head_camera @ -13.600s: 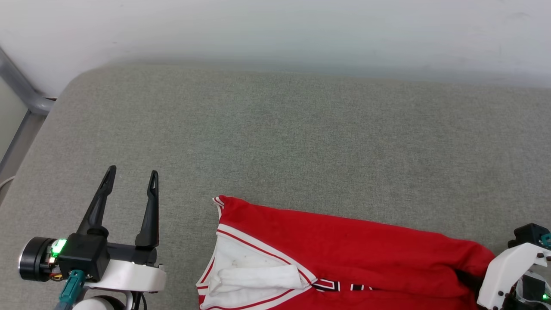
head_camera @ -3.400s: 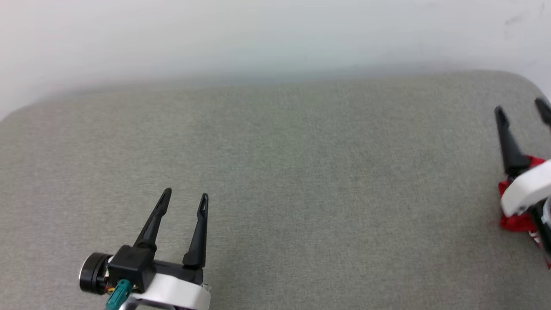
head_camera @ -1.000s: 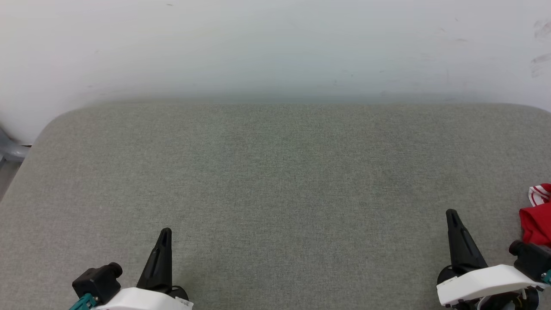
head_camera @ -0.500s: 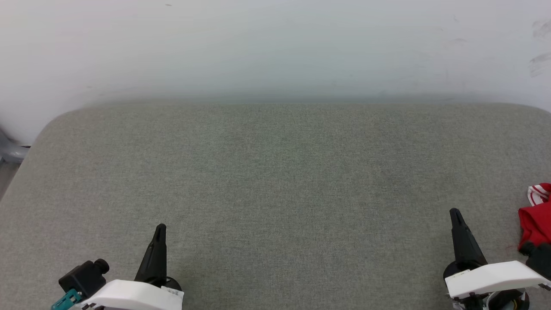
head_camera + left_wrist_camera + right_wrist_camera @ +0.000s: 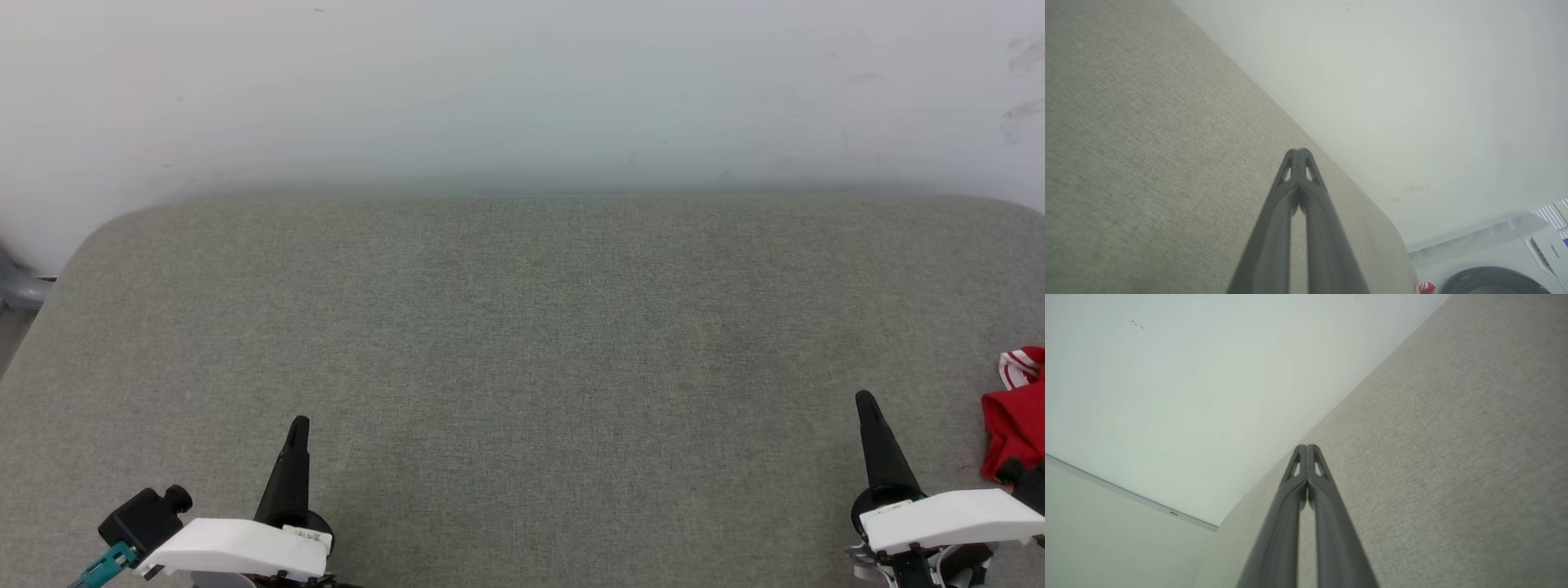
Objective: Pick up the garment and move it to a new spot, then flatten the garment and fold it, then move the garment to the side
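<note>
- The wall (image 5: 522,82) is rising pale and smooth behind everything, with faint scuffs at its upper right. It is sitting in the head view just as it did a second ago.
- The bench (image 5: 522,327) is spreading across the head view. Grey-green woven cloth with a fine grain is covering it, and its far corners are rounded.
- The washer (image 5: 1490,281) is showing low in the left wrist view, with a white casing and a dark round door.
- The shirt (image 5: 1012,425) is lying bunched at the bench's right edge. It is soft red cloth, with a red-and-white striped trim curling at the top. Much earlier it was lying spread out near the middle of the bench.
- The right end effector (image 5: 865,402) is pointing up near the shirt, on its left side, with its fingers clear of the cloth. It is clenched on nothing, its thin, dark, tapering fingers meeting tip to tip, whereas seconds ago they were standing apart.
- The left end effector (image 5: 298,426) is pointing up at the lower left, likewise clenched and empty. Its tip is sitting slightly higher in the view than half a second ago.
</note>
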